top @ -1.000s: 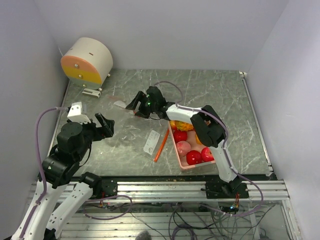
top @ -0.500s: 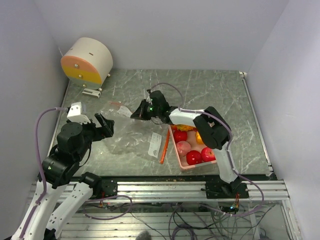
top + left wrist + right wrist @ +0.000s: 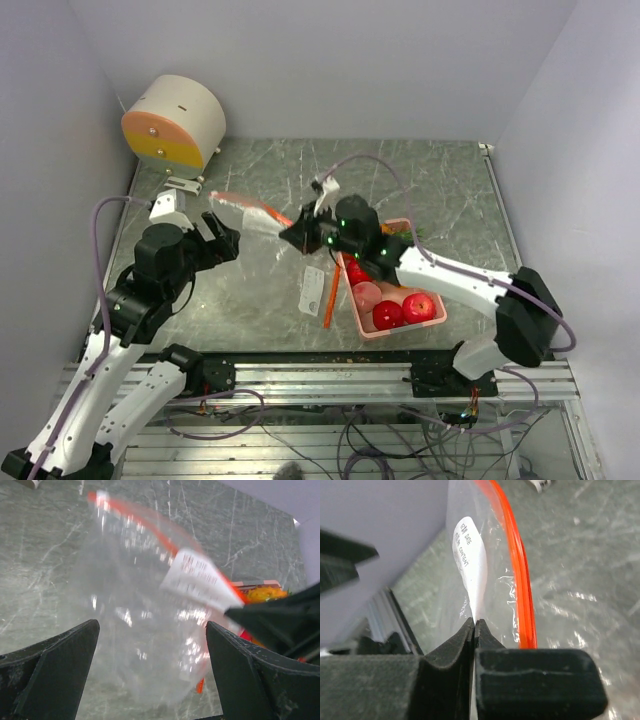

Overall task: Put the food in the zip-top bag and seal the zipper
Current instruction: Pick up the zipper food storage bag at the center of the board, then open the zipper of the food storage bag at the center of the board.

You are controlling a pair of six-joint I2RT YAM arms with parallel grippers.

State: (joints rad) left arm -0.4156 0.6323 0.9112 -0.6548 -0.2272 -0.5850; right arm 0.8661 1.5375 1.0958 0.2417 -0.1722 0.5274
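My right gripper (image 3: 296, 236) (image 3: 474, 623) is shut on the clear zip-top bag (image 3: 250, 222) (image 3: 145, 605), pinching its film beside the white label (image 3: 470, 555) and the orange zipper (image 3: 519, 580). The bag hangs above the table, stretched to the left. The left gripper (image 3: 222, 238) (image 3: 150, 680) is open just left of the bag, its fingers (image 3: 50, 670) apart with the bag's lower part seen between them. The food (image 3: 388, 314) lies in the pink basket (image 3: 400, 331): red apples, a pink peach (image 3: 367, 295) and an orange bumpy fruit (image 3: 265, 594), partly hidden by the right arm.
A second flat bag with a white label (image 3: 312, 288) and orange strip lies on the table left of the basket. A round beige and orange drum (image 3: 175, 122) stands at the back left, with a small white part (image 3: 184, 184) in front of it.
The right gripper closed on the bag and lifted it off the table, drawing it right and nearer. The right arm swung out to the right. The left gripper barely moved.
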